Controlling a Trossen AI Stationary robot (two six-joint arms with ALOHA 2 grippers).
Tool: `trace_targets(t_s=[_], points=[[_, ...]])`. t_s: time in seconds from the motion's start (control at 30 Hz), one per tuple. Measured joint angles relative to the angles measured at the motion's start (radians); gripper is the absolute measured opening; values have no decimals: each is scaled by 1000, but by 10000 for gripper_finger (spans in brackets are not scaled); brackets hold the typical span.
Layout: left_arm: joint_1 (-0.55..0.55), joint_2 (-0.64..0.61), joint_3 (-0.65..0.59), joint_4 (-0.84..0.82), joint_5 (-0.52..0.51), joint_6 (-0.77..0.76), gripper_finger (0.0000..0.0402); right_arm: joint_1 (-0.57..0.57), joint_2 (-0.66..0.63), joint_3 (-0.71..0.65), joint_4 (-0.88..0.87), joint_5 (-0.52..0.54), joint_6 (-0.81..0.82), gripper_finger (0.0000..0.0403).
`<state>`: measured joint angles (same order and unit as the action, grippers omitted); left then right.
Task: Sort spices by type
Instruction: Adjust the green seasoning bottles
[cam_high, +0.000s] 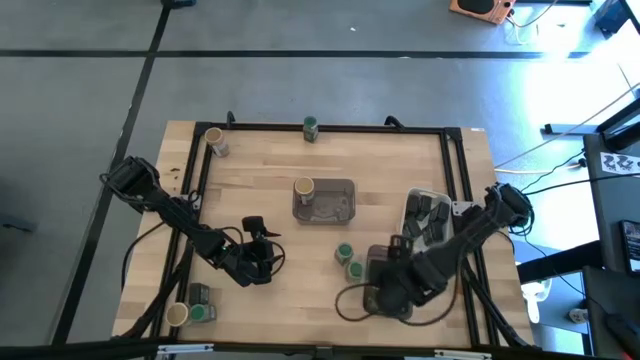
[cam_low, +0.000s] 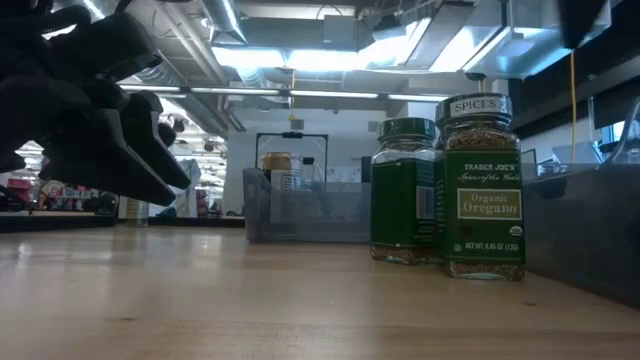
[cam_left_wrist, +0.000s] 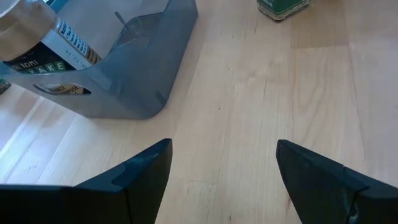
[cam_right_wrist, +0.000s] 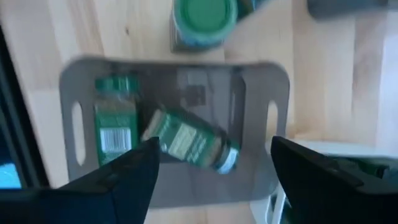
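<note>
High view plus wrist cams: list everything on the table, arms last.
table: one, light wood, black frame.
grey tray: one, mid-table, holds one tan-lidded jar.
white tray: one, right side, holds the tins.
dark tray: one, near edge, under the right arm.
tan-lidded jars: three; far-left corner, in the grey tray, near-left corner.
green-lidded jars: six; far edge, two standing left of the dark tray, near-left corner, two lying in the dark tray.
tins: dark, in the white tray, count unclear.
left arm: dark, jaws open over bare table.
right arm: dark, jaws open over the dark tray.
</note>
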<state>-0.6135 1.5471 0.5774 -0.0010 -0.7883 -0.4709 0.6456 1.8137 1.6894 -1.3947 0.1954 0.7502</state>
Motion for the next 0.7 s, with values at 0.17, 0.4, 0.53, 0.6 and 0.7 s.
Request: trace_targets(t_s=[0.17,0.4,0.53,0.6,0.7], points=[[0,0,0,0,0,-3,285,51,1,-70,-2,2,31,302],[0,0,0,5,0,-4,285,84,1,-216,18,-1,-31,302],[1,0,0,5,0,-3,285,80,1,-281,113,-9,-129,302],[1,0,0,5,0,-2,285,80,1,-308,169,-5,-198,302],[1,0,0,5,0,-2,285,81,1,-344,246,-11,-260,302]])
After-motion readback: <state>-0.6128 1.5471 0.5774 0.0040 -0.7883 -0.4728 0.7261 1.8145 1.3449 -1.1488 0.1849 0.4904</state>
